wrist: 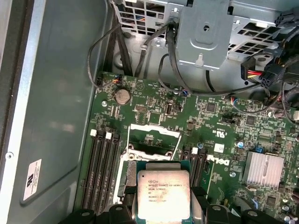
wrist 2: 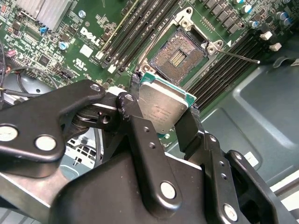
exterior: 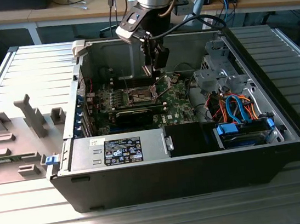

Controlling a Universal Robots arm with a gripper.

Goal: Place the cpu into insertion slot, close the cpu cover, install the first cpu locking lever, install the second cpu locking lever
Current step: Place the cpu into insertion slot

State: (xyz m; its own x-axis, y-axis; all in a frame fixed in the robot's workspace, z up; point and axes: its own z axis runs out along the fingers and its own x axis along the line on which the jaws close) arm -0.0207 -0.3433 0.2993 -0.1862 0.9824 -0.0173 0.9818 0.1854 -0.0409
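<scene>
Inside the open case (exterior: 148, 181), over the green board (exterior: 180, 94), the gripper (wrist 2: 163, 105) is clenched on the cpu (wrist 2: 161, 112), fingers (wrist 2: 187, 126) pinching two opposite edges, metal top facing the wrist cameras. Just past the cpu and lower, apart from it, the slot (wrist 2: 180, 55) lies bare, dark centre uncovered; in the exterior view it sits toward that view's left of the gripper.

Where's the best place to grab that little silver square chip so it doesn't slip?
Grab the cpu by two opposite thin edges, with one finger coming in from each side. It is flat and square, so those edges are straight and matching. The pincer holds it that way now, near the insertion slot.
</scene>
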